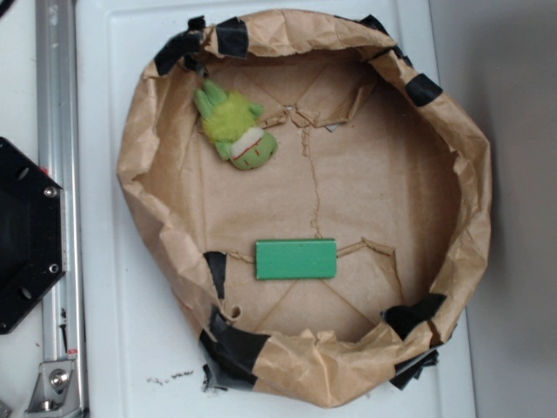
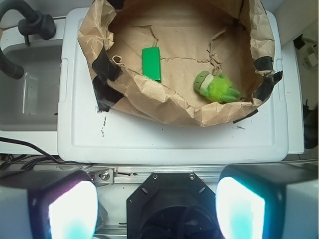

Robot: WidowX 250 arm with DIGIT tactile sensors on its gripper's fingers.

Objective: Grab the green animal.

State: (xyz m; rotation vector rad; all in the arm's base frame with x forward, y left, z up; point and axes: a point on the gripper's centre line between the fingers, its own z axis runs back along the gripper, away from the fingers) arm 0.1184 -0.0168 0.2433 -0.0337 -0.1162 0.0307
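Observation:
The green animal (image 1: 235, 129) is a fuzzy lime-yellow plush with a round green head. It lies inside the brown paper ring (image 1: 139, 165), near the ring's upper left wall in the exterior view. The wrist view shows the green animal (image 2: 217, 86) by the ring's near right wall. My gripper (image 2: 156, 209) hangs open high above the robot base, well short of the ring, with nothing between its two fingers (image 2: 70, 209). The exterior view does not show the gripper.
A flat green rectangular block (image 1: 296, 259) lies inside the ring, toward its lower middle. The crumpled paper wall, patched with black tape (image 1: 231, 348), stands up all around. The ring sits on a white platform (image 1: 113, 348). The black robot base (image 1: 26, 235) and a metal rail (image 1: 57, 174) are at left.

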